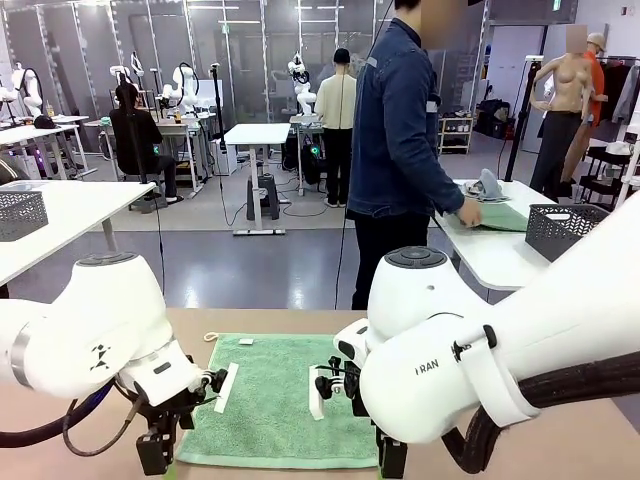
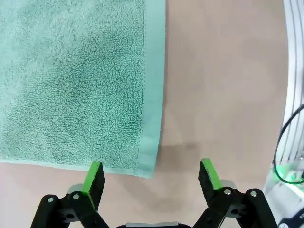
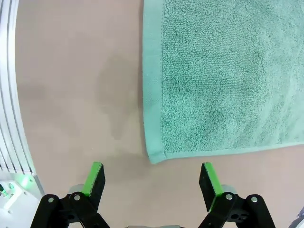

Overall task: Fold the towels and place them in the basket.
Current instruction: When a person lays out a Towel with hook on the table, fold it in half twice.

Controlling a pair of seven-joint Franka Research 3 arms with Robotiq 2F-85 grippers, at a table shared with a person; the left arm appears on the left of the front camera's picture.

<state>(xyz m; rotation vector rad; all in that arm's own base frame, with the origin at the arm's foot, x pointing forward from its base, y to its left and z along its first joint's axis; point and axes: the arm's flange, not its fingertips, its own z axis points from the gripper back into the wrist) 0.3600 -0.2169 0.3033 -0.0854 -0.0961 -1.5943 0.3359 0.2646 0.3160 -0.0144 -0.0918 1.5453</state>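
Note:
A mint green towel lies flat and unfolded on the tan table, with a small white loop at its far left corner. My left gripper hangs open over the towel's near left corner, and the left wrist view shows that corner of the towel just inside the spread jaws of this gripper. My right gripper is open at the near right corner. In the right wrist view the towel ends right at the gap of the gripper. A dark grey mesh basket stands on the side table at right.
A person stands beyond the table, facing right, one hand on a second green towel on the white side table. Another mesh basket sits on a table at left. Bare tabletop flanks the towel.

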